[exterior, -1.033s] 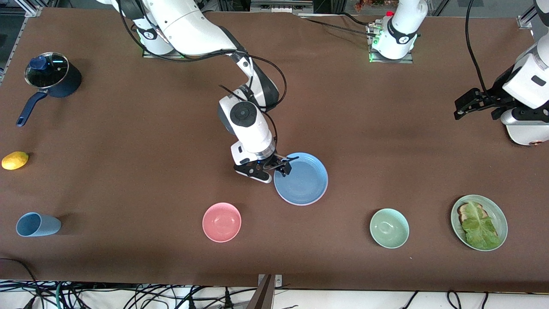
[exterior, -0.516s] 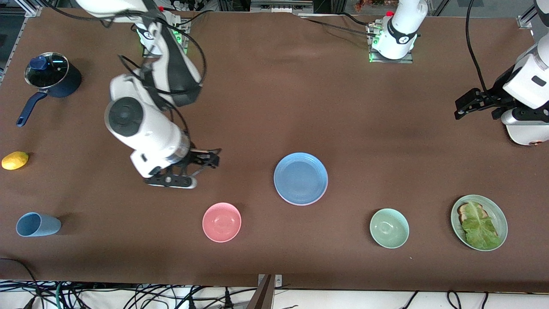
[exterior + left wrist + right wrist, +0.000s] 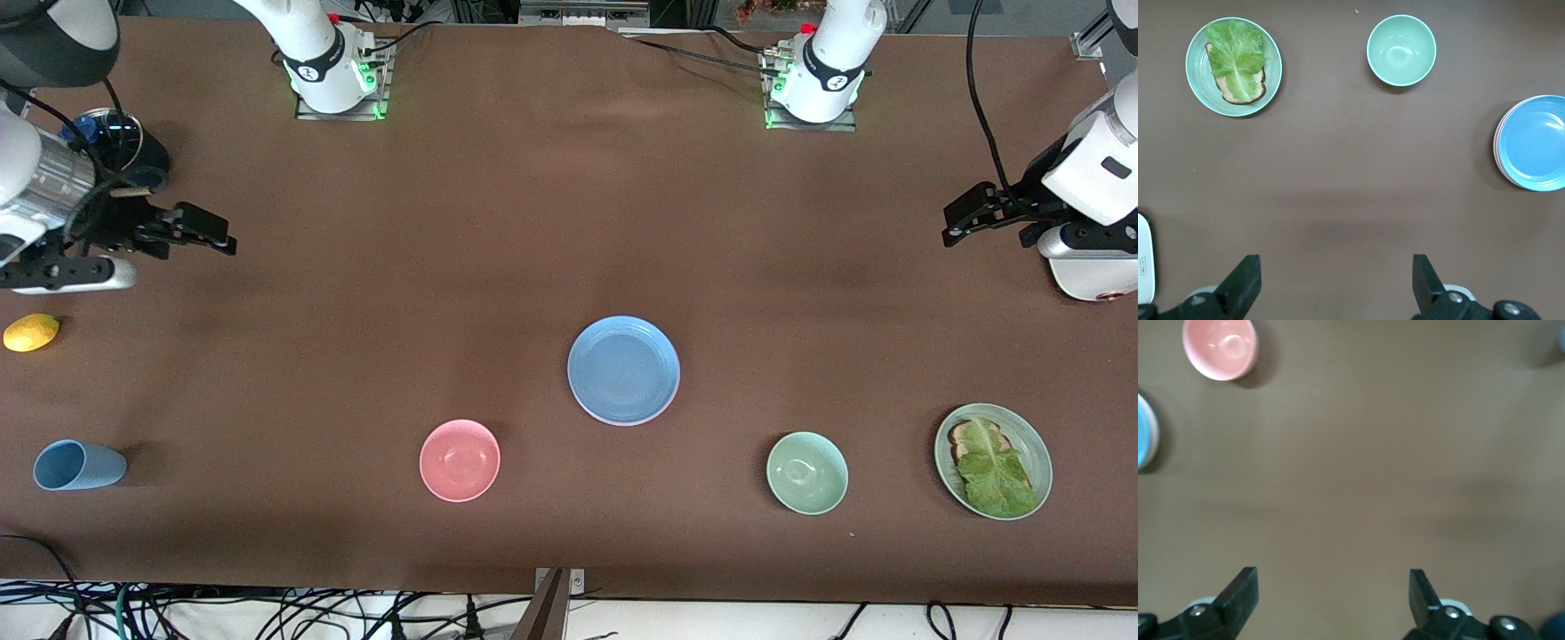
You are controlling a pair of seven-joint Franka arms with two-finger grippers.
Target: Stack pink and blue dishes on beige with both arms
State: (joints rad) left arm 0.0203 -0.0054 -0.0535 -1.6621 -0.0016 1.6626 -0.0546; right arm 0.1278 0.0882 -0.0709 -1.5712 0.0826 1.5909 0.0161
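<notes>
Worktop (image 3: 533, 204): brown, carrying all the dishes.
Right gripper (image 3: 191, 233): up over the right arm's end of the worktop, near the saucepan; fingers spread open, holding nothing.
Left gripper (image 3: 965, 218): up over the left arm's end of the worktop; fingers spread open, empty; this arm waits.
Blue plate (image 3: 623, 370): topmost of a stack near the middle of the worktop; in the left wrist view a pink rim (image 3: 1497, 142) shows just under its edge. Whether a beige plate lies beneath cannot be told.
Saucepan (image 3: 124, 151): dark blue, glass-lidded, partly hidden by the right arm.
Green plate (image 3: 1036, 458): holds toast and lettuce.
Pink bowl (image 3: 460, 460): nearer the front camera than the stack.
Green bowl (image 3: 806, 473): between stack and green plate.
Blue cup (image 3: 78, 465): lying on its side.
Lemon (image 3: 31, 332): beside the worktop's edge.
</notes>
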